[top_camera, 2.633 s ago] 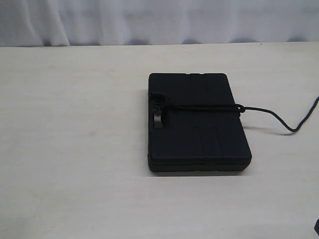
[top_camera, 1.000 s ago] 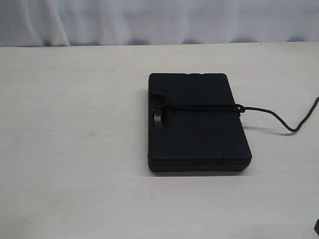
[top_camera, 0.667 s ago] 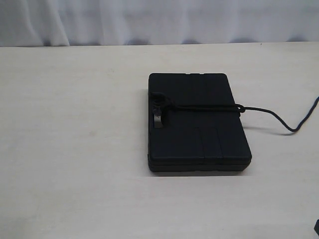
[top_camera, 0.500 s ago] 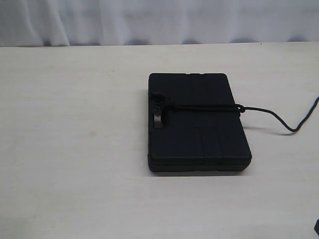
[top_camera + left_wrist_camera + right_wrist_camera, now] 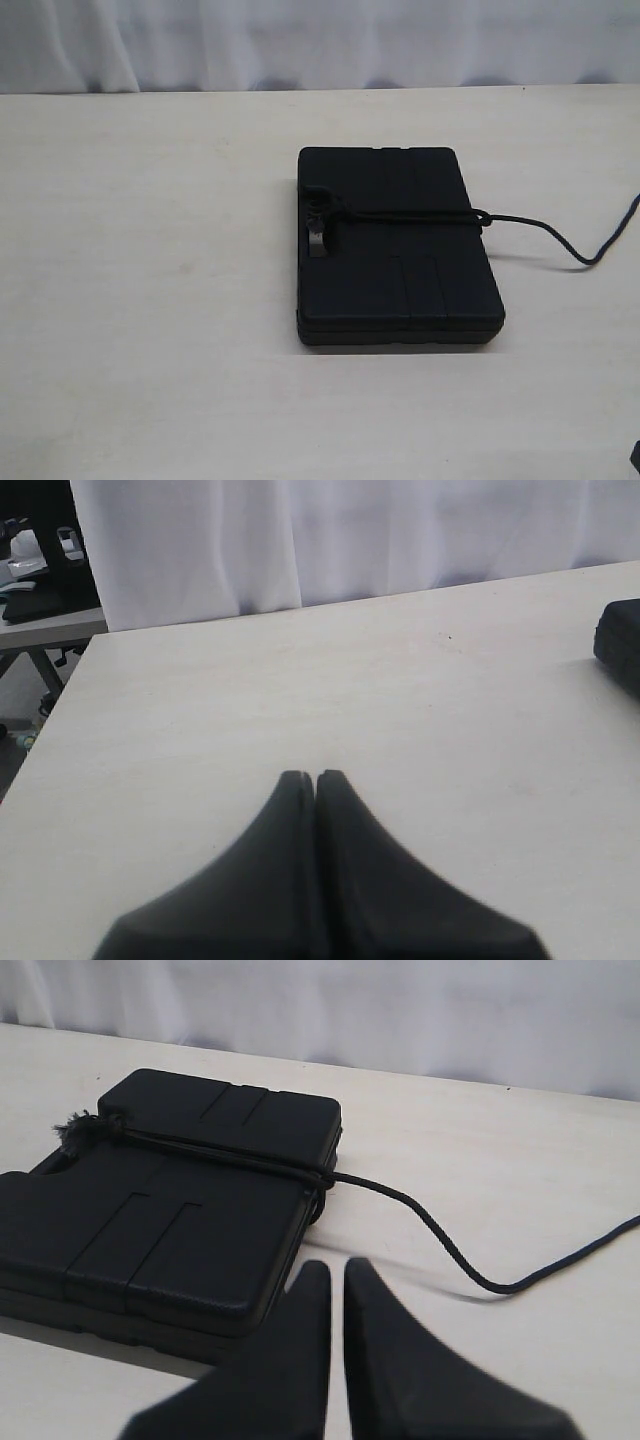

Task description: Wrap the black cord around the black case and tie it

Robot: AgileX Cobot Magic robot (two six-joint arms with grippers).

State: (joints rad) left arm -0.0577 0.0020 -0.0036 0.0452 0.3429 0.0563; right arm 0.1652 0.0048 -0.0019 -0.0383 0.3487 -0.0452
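Right of centre on the desk (image 5: 150, 250), you'll see the black case (image 5: 400, 290) lying flat. Your black cord (image 5: 420, 214) runs across its lid and bunches into what looks like a knot by the handle cutout, though black on black blurs it. On the other side it trails off over the desk. Your left gripper (image 5: 316, 777) is closed and empty over bare desk, well apart from the case. Your right gripper (image 5: 337, 1265) is closed too, holding nothing, near the case.

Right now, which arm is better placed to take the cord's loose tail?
Probably the right: the black cord trails across the table just ahead of the right gripper, off the black case; the left gripper sees only the case's corner.
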